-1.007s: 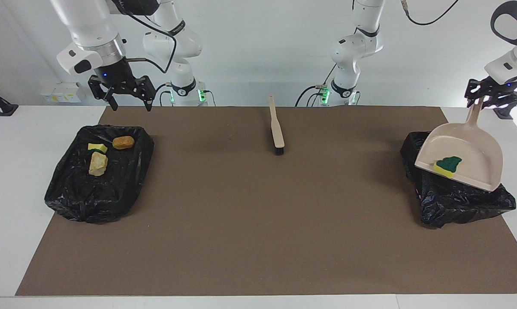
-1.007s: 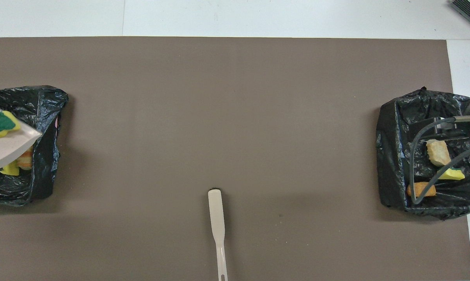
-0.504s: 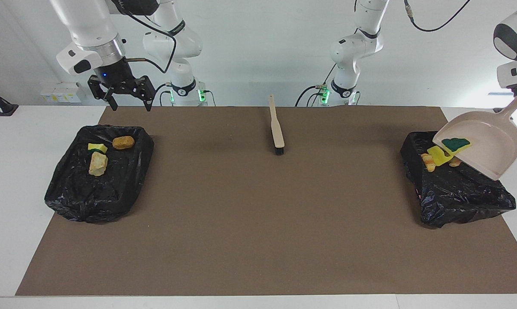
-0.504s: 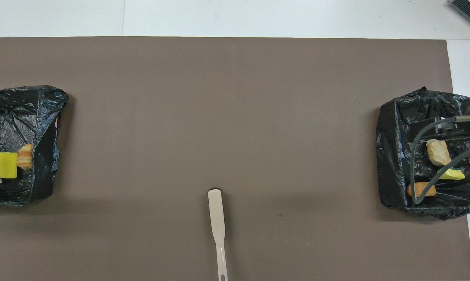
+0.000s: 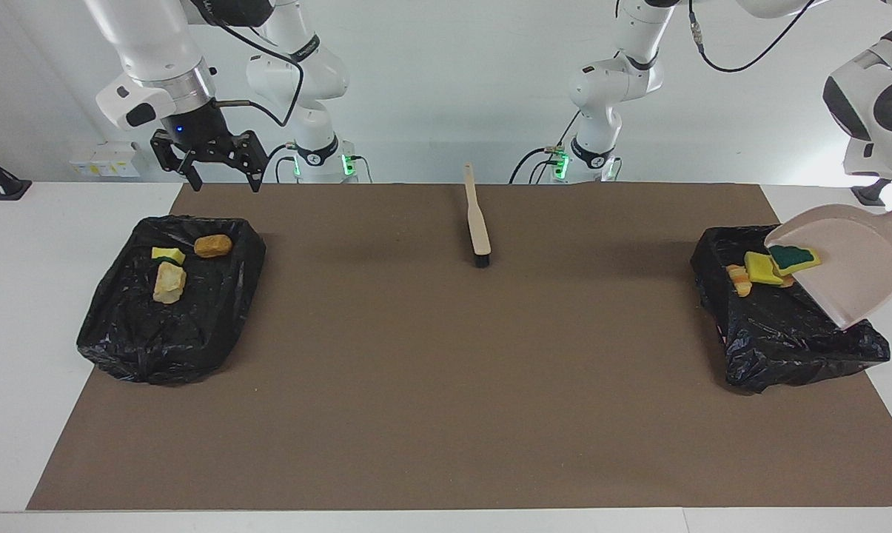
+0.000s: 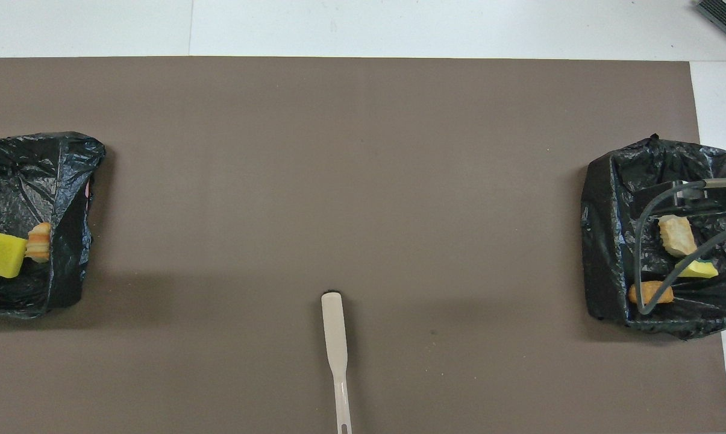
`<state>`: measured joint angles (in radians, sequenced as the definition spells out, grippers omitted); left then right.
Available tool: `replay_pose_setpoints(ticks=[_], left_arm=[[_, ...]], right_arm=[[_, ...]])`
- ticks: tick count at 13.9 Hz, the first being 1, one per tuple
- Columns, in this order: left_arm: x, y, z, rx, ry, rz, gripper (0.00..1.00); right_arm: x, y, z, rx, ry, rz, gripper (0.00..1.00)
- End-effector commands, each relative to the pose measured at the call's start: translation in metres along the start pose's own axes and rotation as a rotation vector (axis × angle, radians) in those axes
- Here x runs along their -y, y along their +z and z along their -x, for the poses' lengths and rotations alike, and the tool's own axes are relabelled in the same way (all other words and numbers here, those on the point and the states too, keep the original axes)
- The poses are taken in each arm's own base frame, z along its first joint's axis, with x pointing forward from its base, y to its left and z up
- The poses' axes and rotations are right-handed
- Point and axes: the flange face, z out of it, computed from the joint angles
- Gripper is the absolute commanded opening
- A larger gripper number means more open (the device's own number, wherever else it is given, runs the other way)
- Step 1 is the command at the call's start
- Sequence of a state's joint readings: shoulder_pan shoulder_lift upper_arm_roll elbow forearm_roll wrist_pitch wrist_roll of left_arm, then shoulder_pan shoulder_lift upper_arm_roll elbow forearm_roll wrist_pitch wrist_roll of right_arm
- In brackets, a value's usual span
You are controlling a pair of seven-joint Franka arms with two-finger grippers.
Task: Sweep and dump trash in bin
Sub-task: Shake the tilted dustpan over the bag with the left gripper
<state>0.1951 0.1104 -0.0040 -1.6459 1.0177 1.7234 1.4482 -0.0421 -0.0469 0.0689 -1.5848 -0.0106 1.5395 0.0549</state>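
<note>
Closing in on the finish: tipping the beige dustpan [image 5: 853, 266] steeply over the black-bagged bin [image 5: 786, 340] at the left arm's end of the table. Sitting right at the pan's lip, over that bin: the last scrap, a green-topped sponge [image 5: 792, 257], at the end away from the handle and the left gripper.

Lying in that bin already: a yellow sponge [image 5: 761, 269], a striped orange lump [image 5: 739, 280], and prob. one more lump half hidden under the pan. Resting in the other bin [image 5: 172, 326], at the right arm's end: a small yellow scrap [image 5: 168, 255], an orange lump [image 5: 213, 245] and a beige lump [image 5: 169, 283].

Showing no scraps on the brown mat [image 5: 416, 370], so sweeping looking done. Remaining, by this reading: shedding that last sponge, then setting the pan down. Lying idle on the mat, mid-table near the robots: the brush [image 5: 479, 229].

Clamping the pan's handle out of frame, presumably: left gripper clenched, contact itself not visible. Waiting w/ fingers spread wide, holding nothing: right gripper [image 5: 223, 178], hovering over the other bin.
</note>
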Motion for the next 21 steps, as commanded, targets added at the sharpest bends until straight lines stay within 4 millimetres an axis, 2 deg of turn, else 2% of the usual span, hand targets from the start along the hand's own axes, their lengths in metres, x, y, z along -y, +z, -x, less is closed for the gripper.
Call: replay_pose_setpoints(ticks=[1, 4, 8, 10, 12, 14, 15, 18, 21], left_arm=[[0.004, -0.033, 0.001, 0.152, 0.050, 0.013, 0.00], [-0.001, -0.048, -0.009, 0.156, 0.041, 0.031, 0.00], [-0.001, -0.066, 0.022, 0.086, 0.143, 0.012, 0.00], [-0.003, -0.084, 0.039, 0.075, 0.148, -0.008, 0.00], [-0.012, -0.097, 0.032, -0.038, 0.125, -0.002, 0.00], [-0.031, -0.116, 0.035, -0.155, -0.006, 0.005, 0.00], [-0.043, -0.131, 0.024, -0.187, -0.068, 0.037, 0.00], [-0.059, -0.146, -0.015, -0.356, -0.156, 0.169, 0.00], [-0.080, -0.202, -0.099, -0.415, -0.267, 0.260, 0.00]], right_arm=[[-0.001, -0.001, 0.007, 0.004, 0.024, -0.016, 1.00], [-0.001, -0.001, 0.007, 0.004, 0.025, -0.016, 1.00], [-0.001, -0.001, 0.007, 0.004, 0.025, -0.016, 1.00], [-0.001, -0.001, 0.007, 0.004, 0.025, -0.016, 1.00], [-0.001, -0.001, 0.007, 0.006, 0.025, -0.016, 1.00], [-0.001, -0.001, 0.007, 0.004, 0.024, -0.016, 1.00], [-0.001, -0.001, 0.007, 0.004, 0.023, -0.016, 1.00], [-0.001, -0.001, 0.007, 0.004, 0.024, -0.016, 1.00], [-0.001, -0.001, 0.007, 0.004, 0.025, -0.016, 1.00]])
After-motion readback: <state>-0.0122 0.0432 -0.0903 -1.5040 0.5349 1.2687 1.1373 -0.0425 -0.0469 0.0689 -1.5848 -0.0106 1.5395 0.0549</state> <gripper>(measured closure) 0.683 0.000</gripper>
